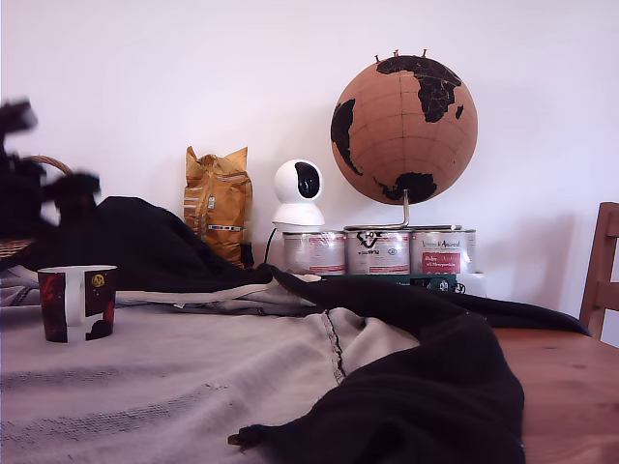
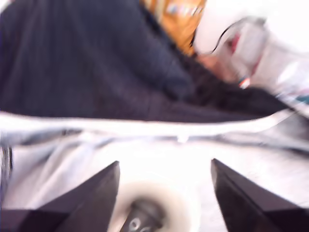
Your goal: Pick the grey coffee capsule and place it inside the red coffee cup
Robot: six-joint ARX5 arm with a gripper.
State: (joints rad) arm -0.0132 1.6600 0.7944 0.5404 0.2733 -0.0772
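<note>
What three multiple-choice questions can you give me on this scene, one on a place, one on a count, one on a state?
1. Where does the red coffee cup stand in the exterior view?
A. On the grey cloth, at that view's left
B. On the floor
C. On a wall shelf

2. How many silver tins stand under the globe?
A. One
B. Three
C. Six

3. How does the pincer stand in the wrist view?
A. Shut tight
B. Open, with nothing gripped
C. Out of view

Key:
1. A, since the cup sits on the grey cloth near the exterior view's left edge.
2. B, since three tins stand side by side below the globe's stand.
3. B, since the two dark fingers are wide apart with a clear gap between their tips.
</note>
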